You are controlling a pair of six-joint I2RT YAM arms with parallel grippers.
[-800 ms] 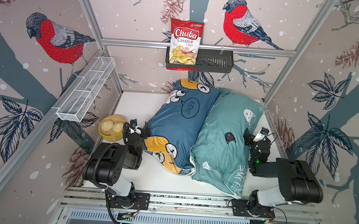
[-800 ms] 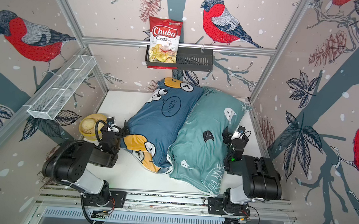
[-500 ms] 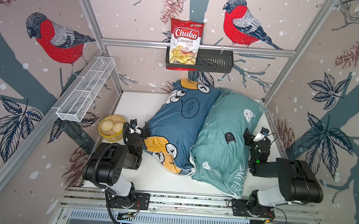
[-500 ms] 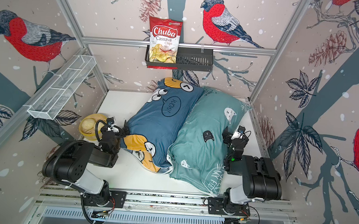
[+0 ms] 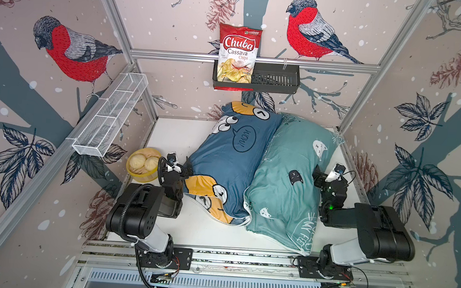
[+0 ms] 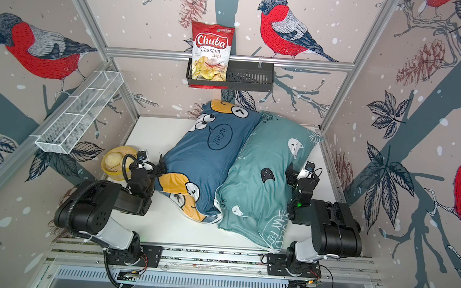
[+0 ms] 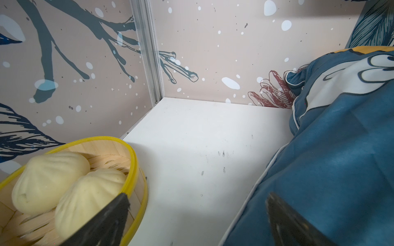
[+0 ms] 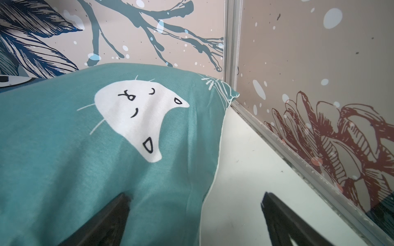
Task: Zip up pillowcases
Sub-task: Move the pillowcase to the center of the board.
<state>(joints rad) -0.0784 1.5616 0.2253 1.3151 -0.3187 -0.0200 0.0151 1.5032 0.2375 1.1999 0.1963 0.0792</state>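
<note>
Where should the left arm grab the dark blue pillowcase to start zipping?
Probably the near hem of the dark blue pillowcase, at its left corner: the white-piped edge there seems to lift off the table, giving the jaws a lip. Come from the left, where the open left gripper sits beside it. No zipper pull visible.

1. Top views: one head set high over the near edge of the table (image 5: 174,129), facing down and toward the back wall (image 5: 188,90); far enough off to take in the left arm (image 5: 145,214) and the right arm (image 5: 379,235)
2. Both top views share nearly the whole scene, shifted sideways; the bag (image 6: 210,51) shows in both
3. Left wrist view: low over the table, close, facing the rear left post (image 7: 149,53); shares the steamer (image 7: 102,138) and the blue pillow (image 7: 341,159) with the top views
4. Right wrist view: low, close, facing the rear right post (image 8: 231,53); shares the teal pillow (image 8: 85,159), which fills much of its frame, with the top views
</note>
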